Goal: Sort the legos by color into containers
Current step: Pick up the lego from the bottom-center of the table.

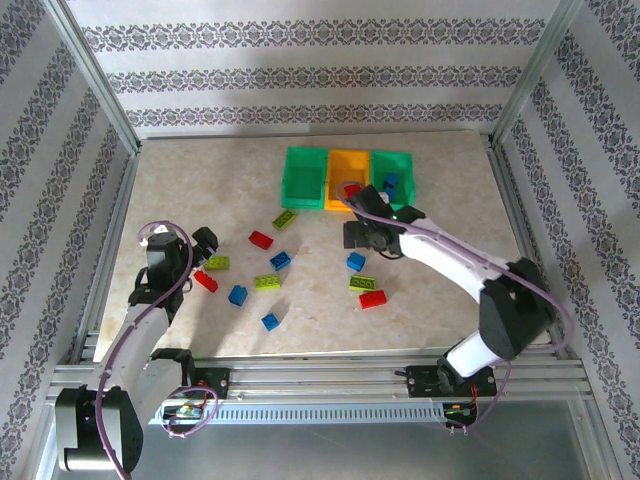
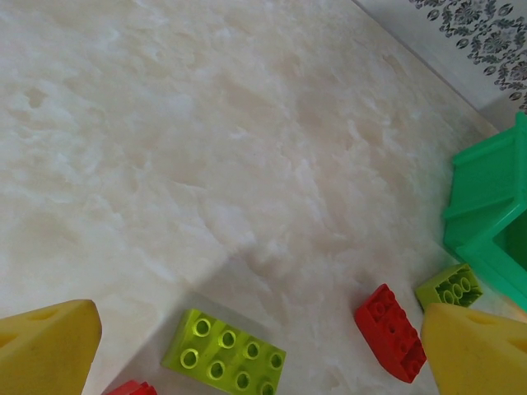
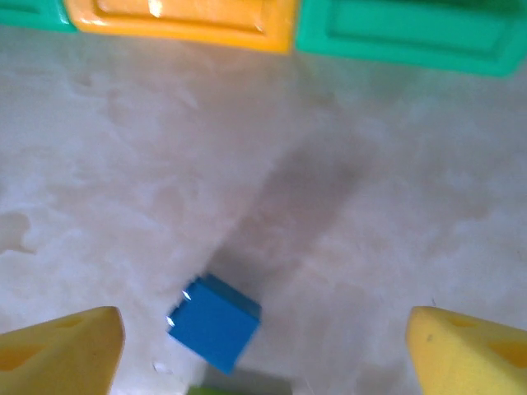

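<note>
Along back edge, containers left-to-right

Bare table left of containers, legos seemingly loosely scattered centrally

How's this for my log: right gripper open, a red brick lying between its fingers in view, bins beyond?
One slip: the brick is blue, not red, as the right wrist view shows. The right gripper is open and the bins lie beyond.
</note>
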You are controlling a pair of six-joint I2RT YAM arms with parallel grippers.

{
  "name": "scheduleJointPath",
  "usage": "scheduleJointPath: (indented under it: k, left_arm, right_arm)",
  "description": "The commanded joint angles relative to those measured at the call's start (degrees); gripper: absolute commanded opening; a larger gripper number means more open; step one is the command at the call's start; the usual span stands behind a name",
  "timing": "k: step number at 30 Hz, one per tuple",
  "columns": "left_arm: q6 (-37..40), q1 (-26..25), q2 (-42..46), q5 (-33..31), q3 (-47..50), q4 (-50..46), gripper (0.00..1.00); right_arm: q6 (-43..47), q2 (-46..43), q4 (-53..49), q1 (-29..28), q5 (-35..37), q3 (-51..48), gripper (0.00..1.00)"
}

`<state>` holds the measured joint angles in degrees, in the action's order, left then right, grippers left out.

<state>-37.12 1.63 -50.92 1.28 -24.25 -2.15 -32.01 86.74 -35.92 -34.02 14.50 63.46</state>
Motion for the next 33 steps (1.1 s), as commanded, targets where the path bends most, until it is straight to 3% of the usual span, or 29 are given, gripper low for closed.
scheduleJointPath:
  k: [1,7,13,19,33]
  left_arm:
    - [0.1,0.9,-0.7,-0.7,-0.3,1.2,1.0]
    - [-1.0,0.9,-1.0,-0.7,0.1,2.1,1.0]
    - [-0.8,0.9,-0.5,-0.6,-0.2,1.4,0.99]
    - [-1.3,0.9,0.0,-0.5,0.3,1.3,1.0]
    - [-1.1,0.9,1.4,-2.2,-0.5,-2.8,1.0]
  right_arm:
    - [-3.1,-5.8,-3.9,-0.5,0.0,-4.1,0.98]
    - [-6.3,-12.2,-5.6,-1.4,-4.4,-11.4,0.98]
    - [-8.1,-12.8,-8.3,-5.0,-5.7,-14.5,0.98]
    - [-8.4,-9.9,-7.8,-7.4,-7.8,-15.8,0.98]
    - [-7.6,0.9,-4.0,-7.7,-12.5,-15.5,0.85]
